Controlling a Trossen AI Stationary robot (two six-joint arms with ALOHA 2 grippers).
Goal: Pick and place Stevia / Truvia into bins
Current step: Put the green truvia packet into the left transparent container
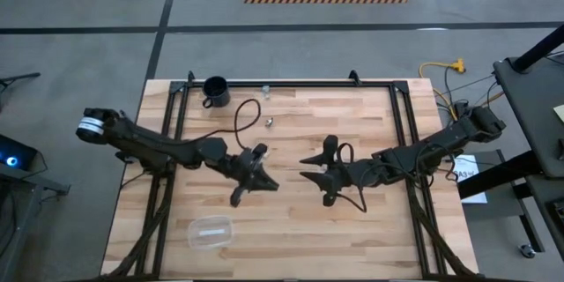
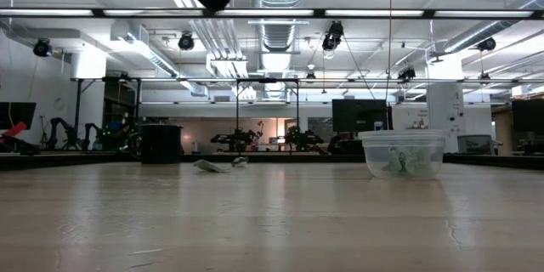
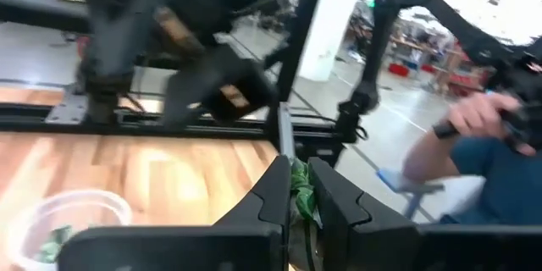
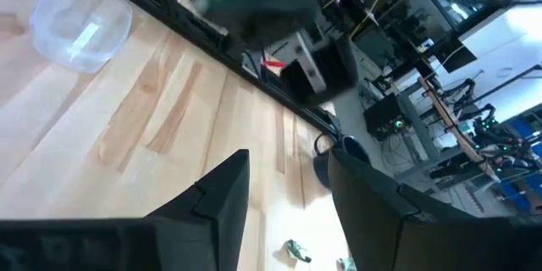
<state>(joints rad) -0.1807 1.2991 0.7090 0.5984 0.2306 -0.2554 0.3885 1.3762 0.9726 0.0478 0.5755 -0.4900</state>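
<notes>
Left gripper [image 3: 298, 199] is clamped on a crumpled green paper packet [image 3: 301, 188] above the plank table [image 1: 291, 220], right gripper [image 4: 288, 188] gapes empty, and the clear rounded tub [image 1: 210, 232] holds pale packets.

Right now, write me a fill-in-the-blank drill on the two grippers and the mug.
1. The left gripper has its jaws shut on a small green ____.
2. The right gripper holds its jaws ____, with nothing between them.
3. The black mug stands near the table edge on the ____ arm's side.

Missing words: packet; open; left.
</notes>
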